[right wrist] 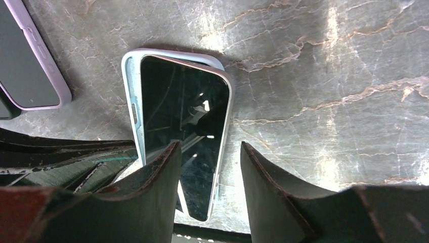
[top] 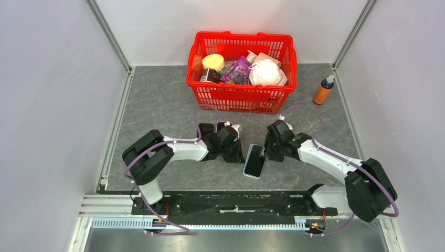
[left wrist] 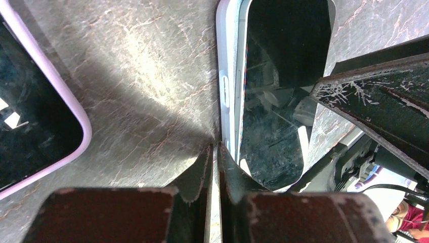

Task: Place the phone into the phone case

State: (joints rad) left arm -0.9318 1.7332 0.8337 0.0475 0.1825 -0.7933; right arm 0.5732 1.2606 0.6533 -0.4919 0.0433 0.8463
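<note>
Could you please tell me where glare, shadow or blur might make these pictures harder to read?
Top external: even light, sharp throughout. Left wrist: the phone screen shows reflections, and the table is shadowed ahead of the left gripper. Right wrist: glare streaks the table at upper right, and the near fingers look dark.

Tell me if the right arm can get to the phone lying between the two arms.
Probably yes. The right tool is open and hangs right over the phone, with nothing between them. The left tool, shut, sits beside the phone's other edge but doesn't cover it.
</note>
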